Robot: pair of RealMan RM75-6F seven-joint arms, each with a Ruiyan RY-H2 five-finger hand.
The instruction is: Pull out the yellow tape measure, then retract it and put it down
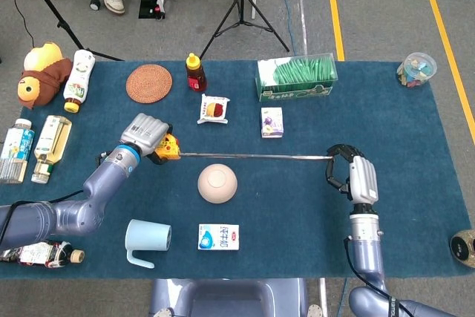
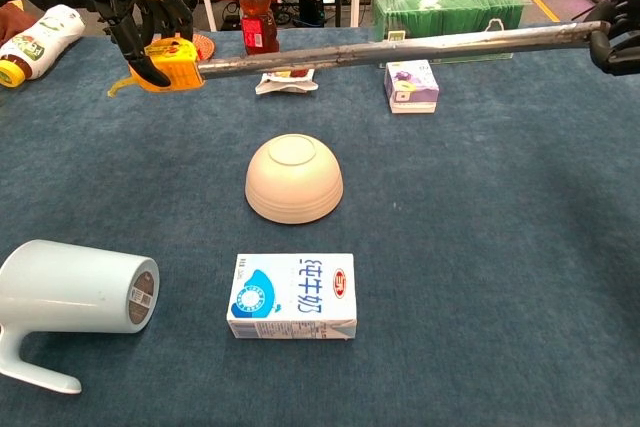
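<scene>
My left hand point(image 1: 145, 135) point(image 2: 140, 17) grips the yellow tape measure case point(image 1: 168, 149) point(image 2: 168, 55) above the left middle of the table. The grey blade point(image 1: 252, 157) point(image 2: 380, 47) stretches out to the right, above the table. My right hand point(image 1: 349, 174) point(image 2: 615, 27) pinches the blade's far end at the right side, its fingers curled around the tip. In the chest view only the edge of the right hand shows at the frame's right border.
An upturned beige bowl point(image 1: 217, 182) point(image 2: 294, 178) sits under the blade. A milk carton point(image 1: 218, 237) and a pale blue mug point(image 1: 147, 238) lie near the front. A purple box point(image 1: 272, 122), snack packet point(image 1: 214, 109), honey bottle point(image 1: 195, 72) and green box point(image 1: 296, 77) stand behind.
</scene>
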